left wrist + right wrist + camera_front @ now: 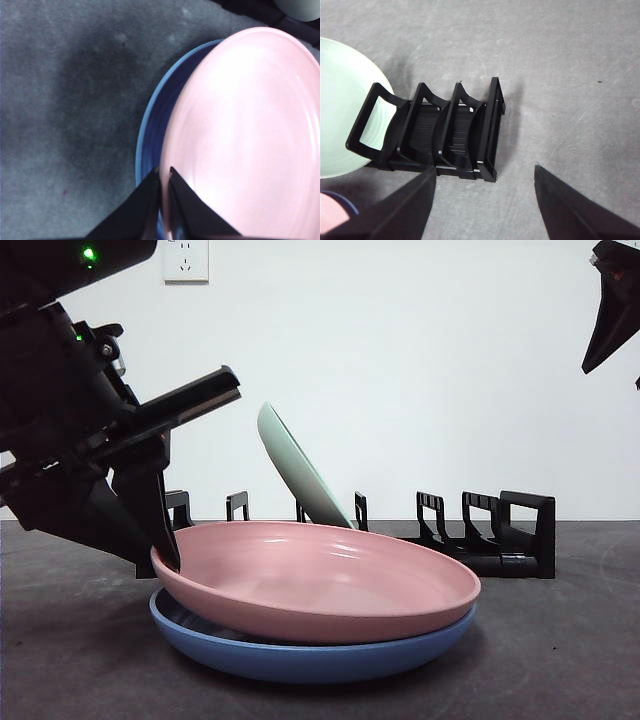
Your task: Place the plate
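Gripping pink plate (pixel 320 580) rim, left pincer (pixel 164 197); no writing legible

Round, glossy pink plate (pixel 320 580) lies tilted atop a round blue plate (pixel 300 655), left rim raised. Round pale green plate (pixel 300 470) stands leaning in the black slotted rack (pixel 480 530).
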### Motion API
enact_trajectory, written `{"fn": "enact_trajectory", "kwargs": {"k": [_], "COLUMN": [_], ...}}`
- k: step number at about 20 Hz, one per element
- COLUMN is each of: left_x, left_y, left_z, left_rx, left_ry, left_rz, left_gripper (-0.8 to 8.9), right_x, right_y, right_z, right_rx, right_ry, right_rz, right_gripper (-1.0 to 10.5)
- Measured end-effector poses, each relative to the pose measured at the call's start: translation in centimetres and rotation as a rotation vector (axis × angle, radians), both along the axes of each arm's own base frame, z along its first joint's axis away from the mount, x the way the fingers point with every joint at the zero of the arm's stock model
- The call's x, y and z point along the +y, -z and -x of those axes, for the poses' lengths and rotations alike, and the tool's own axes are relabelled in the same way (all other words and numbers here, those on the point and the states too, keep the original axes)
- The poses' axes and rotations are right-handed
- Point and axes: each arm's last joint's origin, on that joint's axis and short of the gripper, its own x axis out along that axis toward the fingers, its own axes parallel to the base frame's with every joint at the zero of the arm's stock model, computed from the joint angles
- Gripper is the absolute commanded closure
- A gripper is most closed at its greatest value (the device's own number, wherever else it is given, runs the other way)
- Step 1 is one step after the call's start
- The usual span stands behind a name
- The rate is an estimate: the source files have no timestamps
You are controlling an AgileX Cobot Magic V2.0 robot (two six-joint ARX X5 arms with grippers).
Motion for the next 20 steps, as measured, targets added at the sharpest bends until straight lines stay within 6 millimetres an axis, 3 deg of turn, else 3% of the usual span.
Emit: {"fn": "enact_trajectory", "kwargs": {"k": [8, 9, 12, 16, 18, 20], "left_x": [0.0, -0.1, -0.2, -0.3, -0.1, 0.6], "left_y": [0.3, 0.5, 1.0, 1.2, 0.6, -1.4], "left_z": [-0.1, -0.2, -0.3, -0.3, -0.2, 0.3], "left_rx": [0.001, 0.009, 0.021, 0.027, -0.002, -0.096], "left_ry": [-0.013, -0.013, -0.012, -0.010, 0.012, 0.061], "left_rz": [-0.021, -0.030, -0.042, -0.049, -0.048, -0.030], "left_gripper": [7.82, 7.56, 5.60, 5.54, 5.54, 5.54], "right_x": [0.0, 0.1, 0.3, 0.5, 0.6, 0.6], "right_y": [0.0, 0.0, 0.0, 0.0, 0.0, 0.0], "right_z": [0.0, 0.0, 0.0, 0.0, 0.0, 0.0], "right_rx": [0.000, 0.000, 0.000, 0.000, 0.000, 0.000], "right_ry": [-0.001, -0.002, -0.013, -0.021, -0.024, -0.026], "right_rz": [0.000, 0.000, 0.000, 0.000, 0.000, 0.000], "right_gripper": [6.4, 6.4, 6.4, 6.4, 6.4, 6.4]}}
